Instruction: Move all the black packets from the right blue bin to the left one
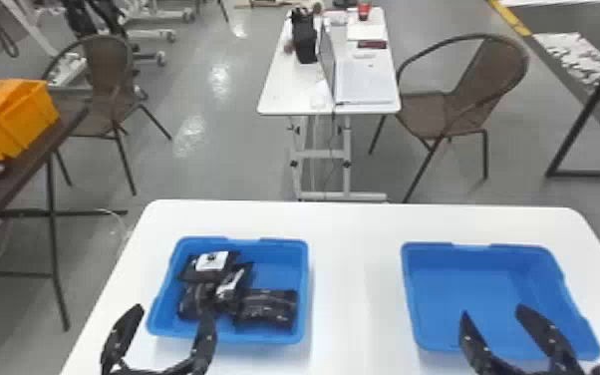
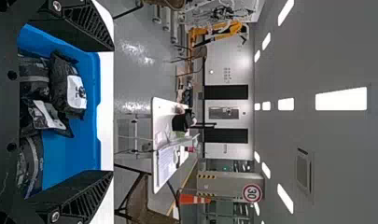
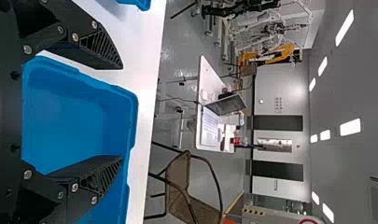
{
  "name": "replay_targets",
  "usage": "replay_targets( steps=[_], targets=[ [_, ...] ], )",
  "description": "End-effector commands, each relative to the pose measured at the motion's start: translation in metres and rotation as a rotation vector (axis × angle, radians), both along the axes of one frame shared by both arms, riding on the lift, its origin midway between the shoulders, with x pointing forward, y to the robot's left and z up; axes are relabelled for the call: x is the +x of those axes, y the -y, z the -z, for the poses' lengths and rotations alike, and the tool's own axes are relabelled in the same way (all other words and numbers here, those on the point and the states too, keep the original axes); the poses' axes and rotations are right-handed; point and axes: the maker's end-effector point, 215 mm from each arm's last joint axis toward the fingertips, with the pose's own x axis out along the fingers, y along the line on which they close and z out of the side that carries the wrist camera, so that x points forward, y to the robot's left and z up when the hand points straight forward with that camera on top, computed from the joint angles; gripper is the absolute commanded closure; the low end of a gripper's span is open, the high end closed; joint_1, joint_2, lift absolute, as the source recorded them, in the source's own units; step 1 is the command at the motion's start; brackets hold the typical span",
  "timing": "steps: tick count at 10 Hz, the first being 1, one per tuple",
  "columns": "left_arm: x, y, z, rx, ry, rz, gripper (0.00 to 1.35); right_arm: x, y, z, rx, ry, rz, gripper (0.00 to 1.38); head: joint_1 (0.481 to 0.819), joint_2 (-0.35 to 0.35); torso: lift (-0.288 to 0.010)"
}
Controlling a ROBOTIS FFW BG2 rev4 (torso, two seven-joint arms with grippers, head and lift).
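Four black packets (image 1: 266, 305) lie in the left bin (image 1: 281, 269), near the worktop's (image 1: 354, 279) left edge. Left tool (image 1: 172, 314) and right tool (image 1: 493, 311) hang open; beyond the far edge stand chairs (image 1: 426, 112).

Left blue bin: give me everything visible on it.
The left blue bin is an open-topped, rounded-corner rectangular tray, apparently smooth plastic, with a lipped rim that dips midway along its far side. It sits upright on the white table, left of the other bin. At least four black packets lie inside, bunched left and near; the far-right floor is bare. The left gripper is open at its near-left side; contact unclear.
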Motion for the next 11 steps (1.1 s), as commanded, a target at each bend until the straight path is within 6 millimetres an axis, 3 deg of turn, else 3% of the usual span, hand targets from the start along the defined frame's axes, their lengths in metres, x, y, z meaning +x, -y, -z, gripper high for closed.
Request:
replay_targets(
  steps=[1,7,11],
  targets=[
    [0.001,0.001,-0.003,-0.002,0.009,0.000,0.09,0.000,0.000,0.001,0.006,-0.001,-0.001,0.38,0.695,0.097,0.000],
    [0.002,-0.001,-0.006,-0.006,0.019,-0.003,0.09,0.006,-0.007,0.002,0.052,0.017,-0.056,0.38,0.695,0.105,0.000],
    [0.001,-0.002,-0.006,-0.013,0.020,-0.009,0.09,0.007,-0.007,-0.009,0.035,0.073,-0.048,0.38,0.695,0.112,0.000]
  ],
)
